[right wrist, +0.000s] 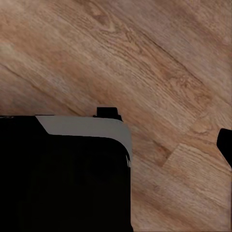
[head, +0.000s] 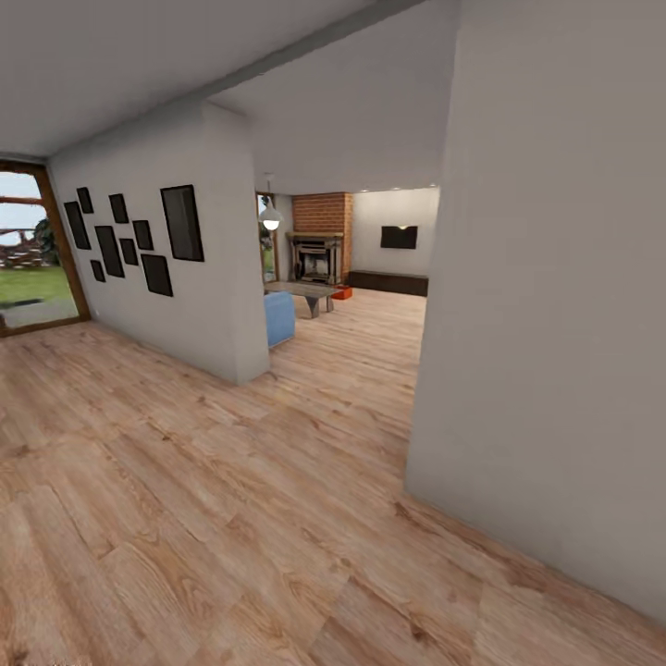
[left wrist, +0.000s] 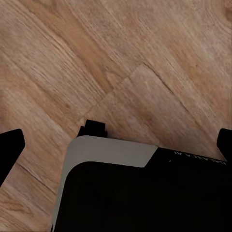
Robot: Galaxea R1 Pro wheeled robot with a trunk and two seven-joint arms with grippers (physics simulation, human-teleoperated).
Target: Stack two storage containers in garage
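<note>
Left wrist view: the only writing is small white lettering on a black robot body panel (left wrist: 145,198). It sits at the panel's edge, seems to be upside down in frame, and is too small to read with confidence. The panel has a grey bevelled corner, and light wood-plank floor (left wrist: 121,63) lies beyond it. The left gripper's (left wrist: 118,145) dark fingertips (left wrist: 10,145) poke in at both frame edges, spread wide, with only the body panel and floor between them.

Right wrist view: a similar black panel (right wrist: 63,179) with a grey corner, no text, over plank floor. One dark fingertip (right wrist: 225,145) shows at the frame edge. The other finger isn't visible, so I can't tell the right gripper's spread.

Head view: a hallway with white walls and black picture frames (head: 139,240) on the left wall. A wood-framed glass door (head: 32,250) is at far left. Through the opening ahead is the living room, with a red-brick fireplace (head: 321,236), a glass table (head: 303,294), a blue sofa (head: 279,318) corner and a pendant lamp (head: 270,218). An orange-red storage container (head: 341,293) sits on the floor just right of the table, by the fireplace. It is far across the room, well apart from both grippers.
</note>
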